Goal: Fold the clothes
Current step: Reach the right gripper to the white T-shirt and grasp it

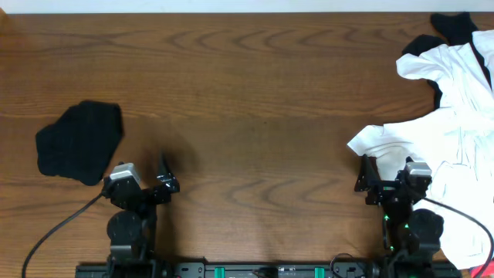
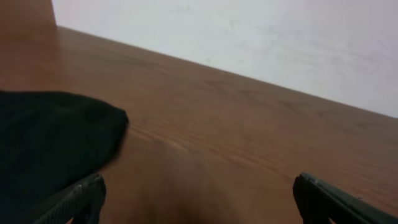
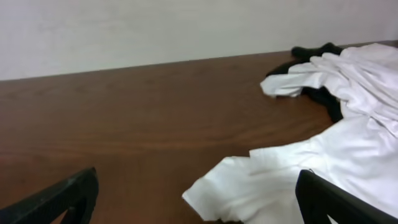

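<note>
**Inspector:** Location of the clothes?

**Recorder:** Two lots, well apart. A compact black garment lies on the left side of the desk. A crumpled heap of white garments covers the right side and runs off the right edge of the overhead view. A second black garment shows from under the heap at the far right corner.

**Inspector:** Condition of the left fingers?

**Recorder:** The left fingers are spread wide and grip nothing. They hover well above the desk, just beside the near right corner of the compact black garment. In the wrist view the gap between them shows bare wood, and the dark cloth lies ahead on the left. I cannot tell whether that side's finger touches the cloth.

**Inspector:** And the right fingers?

**Recorder:** The right fingers are also fully apart and empty. A flat white flap of the heap, a sleeve or a corner, lies on the wood just ahead of them. In the wrist view the white fabric comes close to the right-hand finger. I cannot tell whether they are in contact. The middle of the desk between the two arms is plain wood grain.
</note>
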